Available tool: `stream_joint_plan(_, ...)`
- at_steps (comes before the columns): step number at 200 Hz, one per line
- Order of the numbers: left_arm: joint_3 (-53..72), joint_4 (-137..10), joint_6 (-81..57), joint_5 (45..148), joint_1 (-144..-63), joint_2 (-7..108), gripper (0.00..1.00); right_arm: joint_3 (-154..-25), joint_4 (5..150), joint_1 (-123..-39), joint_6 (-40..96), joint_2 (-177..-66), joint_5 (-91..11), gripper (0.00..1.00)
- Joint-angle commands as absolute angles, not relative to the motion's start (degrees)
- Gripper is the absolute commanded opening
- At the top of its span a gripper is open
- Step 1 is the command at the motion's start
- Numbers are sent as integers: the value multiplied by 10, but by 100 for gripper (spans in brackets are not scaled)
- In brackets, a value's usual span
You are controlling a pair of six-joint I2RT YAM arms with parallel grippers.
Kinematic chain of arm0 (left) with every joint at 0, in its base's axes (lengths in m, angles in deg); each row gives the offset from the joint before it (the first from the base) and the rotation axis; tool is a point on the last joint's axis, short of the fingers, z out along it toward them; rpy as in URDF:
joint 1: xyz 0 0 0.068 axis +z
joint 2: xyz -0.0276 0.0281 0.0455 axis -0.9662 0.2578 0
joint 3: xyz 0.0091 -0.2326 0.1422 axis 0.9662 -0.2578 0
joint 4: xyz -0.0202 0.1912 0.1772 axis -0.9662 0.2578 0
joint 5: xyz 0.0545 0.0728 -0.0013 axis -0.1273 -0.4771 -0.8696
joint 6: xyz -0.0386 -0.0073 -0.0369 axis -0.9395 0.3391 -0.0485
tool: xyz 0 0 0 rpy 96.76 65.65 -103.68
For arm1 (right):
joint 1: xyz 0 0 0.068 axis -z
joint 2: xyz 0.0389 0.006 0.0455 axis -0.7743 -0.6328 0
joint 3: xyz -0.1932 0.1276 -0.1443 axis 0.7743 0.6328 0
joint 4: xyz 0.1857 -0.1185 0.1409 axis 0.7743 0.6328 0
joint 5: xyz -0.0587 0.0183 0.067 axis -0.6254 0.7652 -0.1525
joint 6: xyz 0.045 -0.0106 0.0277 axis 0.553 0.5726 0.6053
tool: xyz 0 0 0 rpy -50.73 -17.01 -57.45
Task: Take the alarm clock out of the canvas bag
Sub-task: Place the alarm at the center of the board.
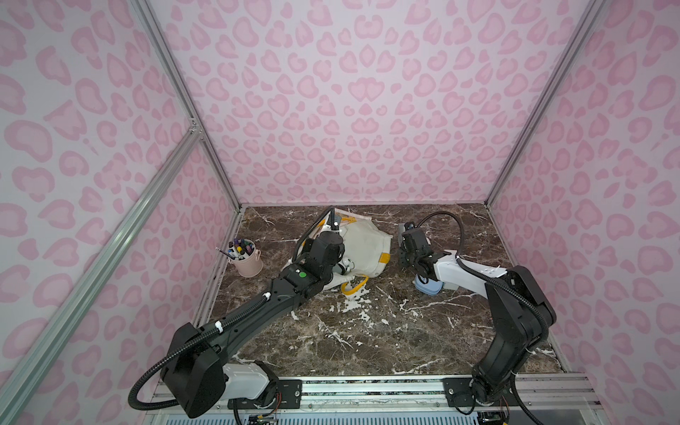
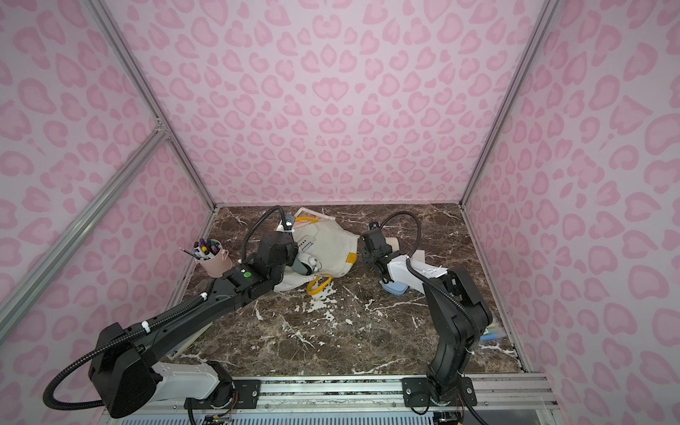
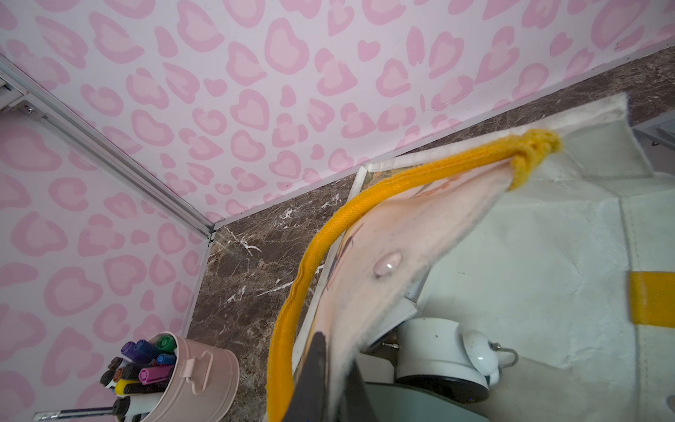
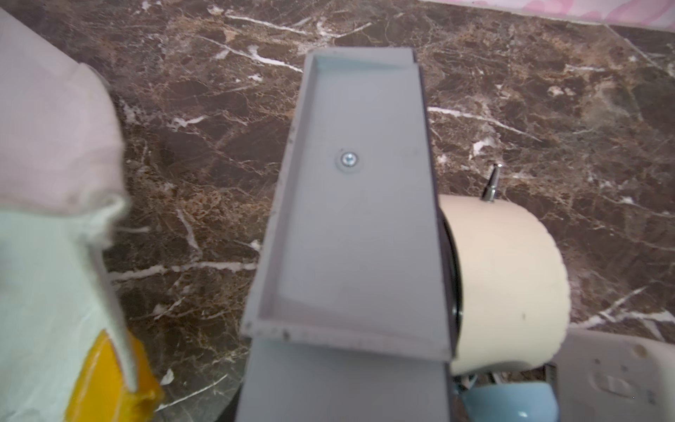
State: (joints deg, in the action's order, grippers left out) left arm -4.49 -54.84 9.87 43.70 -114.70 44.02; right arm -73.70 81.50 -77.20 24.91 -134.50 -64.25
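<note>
**A grey box-like thing in the right fingers, a clock at the bag mouth**

The left fingers (image 3: 317, 369) are closed on the rim of the canvas bag (image 1: 362, 250), pinching the cloth just beside a yellow handle (image 3: 365, 204) and holding that edge up off the table (image 1: 368, 331). Directly under the pinch, inside the opened mouth, sits a white alarm clock (image 3: 434, 347). It seems to lie tipped over, with its bells pointing away from the left fingers.

The right fingers (image 4: 350, 204) grip a grey box-like thing, with a cream alarm clock (image 4: 507, 285) beside it. This clock is clear of the bag. The bag's corner is off to the outer side of the grey thing, with bare table between them.

By my reading, the next move turns on the white clock. It is well below the left fingers, which are busy with the rim. It is well apart from the right fingers, across the body of the bag, and those are loaded. A blue alarm clock (image 1: 427, 287) lies on the table close under the right arm, where the grey thing might be set down.

The right fingers are hidden behind the grey thing. The white clock's face is cut off in the left wrist view, and in both top views the left arm covers most of the bag mouth
</note>
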Motion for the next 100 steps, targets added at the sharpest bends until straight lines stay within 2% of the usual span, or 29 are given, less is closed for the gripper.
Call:
stream_joint_plan(1,-37,-566,102,433,-1146,441,3,-743,803,-770,254,-1351,-654,16)
stream_joint_plan(100,-24,-567,103,439,-1146,457,3,-741,818,-762,259,-1364,-635,22)
